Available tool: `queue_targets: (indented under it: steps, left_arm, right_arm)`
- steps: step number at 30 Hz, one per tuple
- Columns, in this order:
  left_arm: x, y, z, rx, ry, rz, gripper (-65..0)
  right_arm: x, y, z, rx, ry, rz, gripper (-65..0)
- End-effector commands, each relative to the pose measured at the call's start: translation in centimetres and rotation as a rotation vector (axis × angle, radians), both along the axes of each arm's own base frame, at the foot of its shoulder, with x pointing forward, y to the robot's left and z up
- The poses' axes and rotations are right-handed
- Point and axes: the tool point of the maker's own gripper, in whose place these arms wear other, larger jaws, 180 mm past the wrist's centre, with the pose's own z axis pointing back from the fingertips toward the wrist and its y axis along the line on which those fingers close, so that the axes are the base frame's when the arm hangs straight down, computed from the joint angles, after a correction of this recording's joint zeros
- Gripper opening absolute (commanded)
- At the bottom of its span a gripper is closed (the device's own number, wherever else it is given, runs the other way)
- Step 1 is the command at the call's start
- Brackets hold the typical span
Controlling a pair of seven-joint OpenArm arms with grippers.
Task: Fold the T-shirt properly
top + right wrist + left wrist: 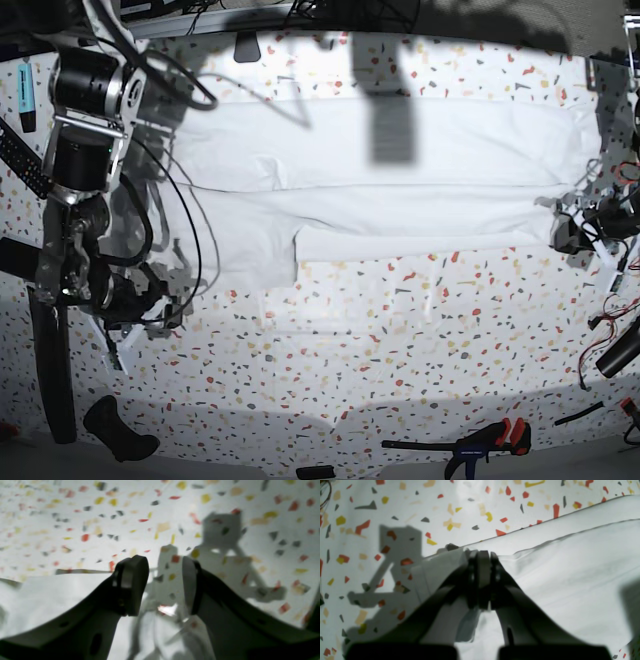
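Base view gives you the T-shirt (pixel 400 170) spread flat across the far half of the table (pixel 400 330), already folded into a long band running side to side, with a folded layer lying along its near edge and a wider flap hanging down toward you on the view's left.

Your left gripper (pixel 572 228) sits at the shirt's end on the view's right, at the near corner of the cloth. In the left wrist view you see that gripper (pixel 483 555) with its two fingers pressed together, no gap between the tips, and the folded edge of the T-shirt (pixel 570 575) pinched right where they meet. The cloth stretches away from the tips to the right, smooth, with its hem line running along the speckled table (pixel 420 510).

Your right gripper (pixel 150 300) is near the shirt's other end, just past the hanging flap, well above the table. In the right wrist view its fingers (pixel 132 585) stand clearly apart, with speckled table (pixel 75 517) showing through the gap. Nothing is between the tips. Blurred white cloth (pixel 50 600) lies under and to the left of them; you cannot tell whether either finger touches it.
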Motion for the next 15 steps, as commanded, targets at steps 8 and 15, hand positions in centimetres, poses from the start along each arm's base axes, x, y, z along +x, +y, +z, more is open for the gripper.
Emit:
queue_targets:
  steps: [8,15]
  left_arm:
    - [0.8,0.6,1.5,0.006,-0.045,0.001,-65.0]
    - [0.8,0.6,1.5,0.006,-0.045,0.001,-65.0]
  right_arm:
    - [1.0,4.0,-0.7,0.083,0.013,0.041,-32.7]
    - [1.1,6.0,-2.1,0.09,0.051,0.018,-32.7]
